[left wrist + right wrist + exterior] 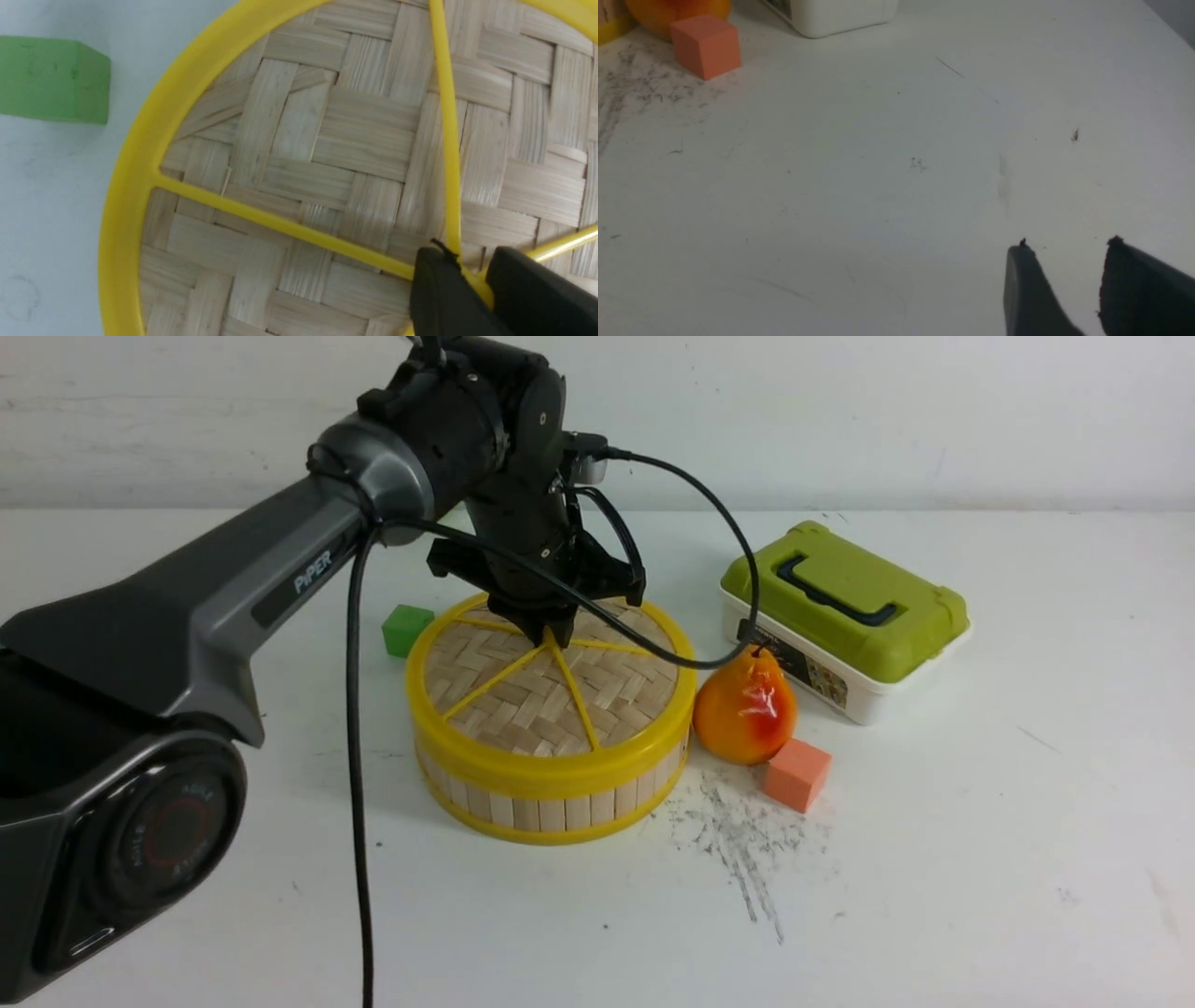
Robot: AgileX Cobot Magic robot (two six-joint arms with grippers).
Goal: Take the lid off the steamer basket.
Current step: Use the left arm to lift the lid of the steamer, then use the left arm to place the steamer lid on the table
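Lid (476, 719) sits flat on the steamer basket (551, 809), left of centre on the white table (934, 859), and what a spot for it! Dark scuffs streak the tabletop in front of an orange fruit (745, 709) and an orange block (798, 775), and a pale wall (840, 420) runs along behind.

Over to the left wrist view, which shows what the front view half hides: the left gripper (467, 263) has its fingers clamped on the lid's yellow hub, where the spokes meet. A green block (51, 79) lies near the rim. The front view answers with the basket's slatted side. Only the right wrist view picks up the right gripper (1069, 247), fingers apart, nothing between them, over the table.

Now the containers! The basket is covered, so its contents are hidden. Behind the fruit, the white box (868, 700) wears its green lid (850, 597) with a dark handle (834, 593); its inside is hidden too.
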